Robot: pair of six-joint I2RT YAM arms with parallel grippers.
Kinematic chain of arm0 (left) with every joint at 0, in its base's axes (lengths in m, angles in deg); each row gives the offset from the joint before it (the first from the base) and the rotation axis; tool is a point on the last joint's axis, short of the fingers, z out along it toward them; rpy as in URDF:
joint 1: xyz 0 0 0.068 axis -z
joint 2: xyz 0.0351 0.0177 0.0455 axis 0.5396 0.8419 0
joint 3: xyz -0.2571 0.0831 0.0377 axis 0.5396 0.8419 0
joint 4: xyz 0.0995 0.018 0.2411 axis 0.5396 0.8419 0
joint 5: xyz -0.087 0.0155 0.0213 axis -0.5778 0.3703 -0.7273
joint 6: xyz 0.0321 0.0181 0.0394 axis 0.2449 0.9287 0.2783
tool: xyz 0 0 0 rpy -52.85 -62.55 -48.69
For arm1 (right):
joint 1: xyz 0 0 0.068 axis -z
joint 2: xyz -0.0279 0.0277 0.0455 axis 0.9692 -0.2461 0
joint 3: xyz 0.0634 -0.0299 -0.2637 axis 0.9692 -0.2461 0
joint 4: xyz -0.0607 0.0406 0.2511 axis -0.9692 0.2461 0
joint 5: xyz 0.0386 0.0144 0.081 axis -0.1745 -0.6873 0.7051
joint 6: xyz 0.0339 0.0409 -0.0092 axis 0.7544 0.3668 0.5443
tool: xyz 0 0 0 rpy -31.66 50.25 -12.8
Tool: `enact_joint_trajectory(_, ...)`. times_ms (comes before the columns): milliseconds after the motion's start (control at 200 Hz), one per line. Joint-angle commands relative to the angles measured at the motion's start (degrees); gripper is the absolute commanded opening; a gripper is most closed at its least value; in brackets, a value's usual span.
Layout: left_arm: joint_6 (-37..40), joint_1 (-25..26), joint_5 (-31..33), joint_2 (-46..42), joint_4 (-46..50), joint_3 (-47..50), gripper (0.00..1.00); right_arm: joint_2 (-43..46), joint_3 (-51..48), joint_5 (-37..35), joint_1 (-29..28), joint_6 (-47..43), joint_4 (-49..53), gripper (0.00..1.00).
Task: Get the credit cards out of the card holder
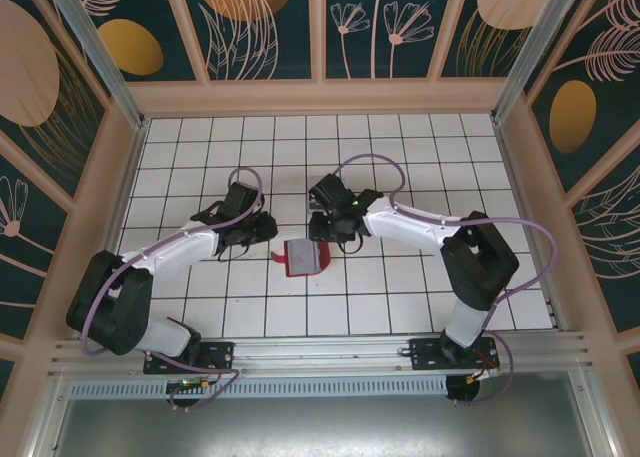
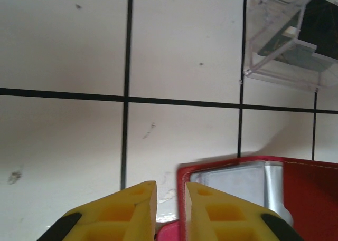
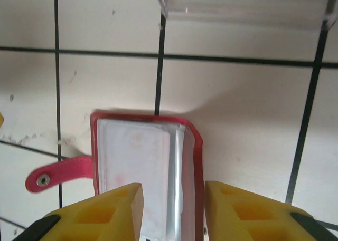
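The red card holder (image 1: 303,258) lies open on the tiled floor between both arms, its strap (image 3: 58,175) pointing left. A pale credit card (image 3: 134,156) shows through its greyish sleeve. My right gripper (image 3: 174,187) is open and straddles the holder's right half: one finger sits over the sleeve, the other just outside the red cover's right edge. My left gripper (image 2: 170,185) is at the holder's left edge (image 2: 182,199), jaws narrowly open, with the red rim and a bit of strap in the gap. A dark card (image 2: 323,19) and a grey card (image 2: 296,54) lie in the tray.
A clear plastic tray (image 2: 288,61) stands just beyond the holder, and its near wall (image 3: 243,6) shows in the right wrist view. Wooden walls (image 1: 320,97) ring the white tiled floor. Open tiles lie along the back and at both sides.
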Motion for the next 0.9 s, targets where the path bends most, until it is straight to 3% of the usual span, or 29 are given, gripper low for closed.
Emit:
enact_joint_trajectory(0,1.8,-1.3,-0.6,-2.5,0.5,1.2,0.24,-1.8,4.7,-12.2,-0.7,2.2,10.6,0.36)
enact_joint_trajectory(90,2.0,-1.7,-0.5,-3.0,0.5,1.7,0.24,-2.5,6.1,-17.0,-0.7,2.3,14.4,0.36)
enact_joint_trajectory(235,2.1,-1.8,-0.6,-2.6,0.6,1.6,0.24,-2.2,7.2,-15.5,-1.0,2.3,13.7,0.36)
enact_joint_trajectory(530,1.6,-2.5,-0.9,-2.8,0.0,2.3,0.24,-4.2,4.6,11.1,-1.7,4.2,-5.9,0.36)
enact_joint_trajectory(891,1.2,-3.1,-1.0,-5.1,-0.1,3.9,0.25,-11.9,6.0,17.6,-3.3,5.7,-9.8,0.36)
